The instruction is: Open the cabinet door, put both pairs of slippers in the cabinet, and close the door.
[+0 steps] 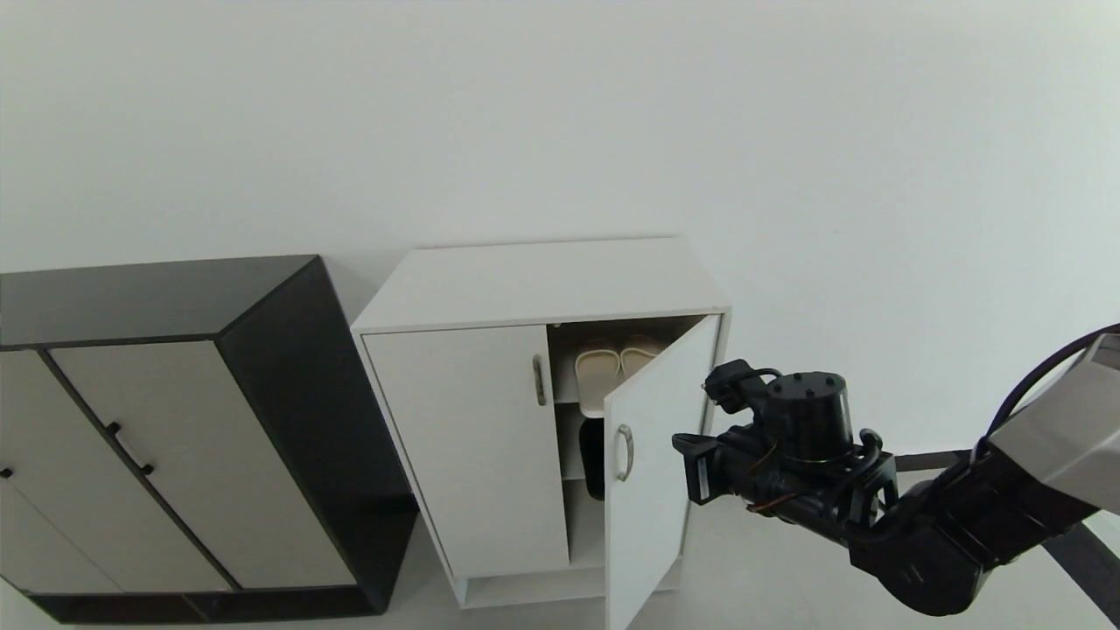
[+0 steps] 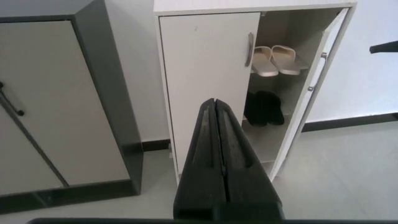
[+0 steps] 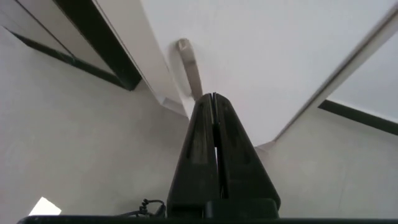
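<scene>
The right arm stretches in from the right with its wrist roughly level. The right gripper has both fingers pressed flat together. The left gripper is likewise closed, fingers meeting with no gap

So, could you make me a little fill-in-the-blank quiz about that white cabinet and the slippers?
1. On the white cabinet, the left door is shut and the right door is ____.
2. The cream slippers lie on the shelf ____ the black slippers.
3. The right gripper, near the right door, is ____ and holds nothing.

Missing words: open; above; shut.
</scene>
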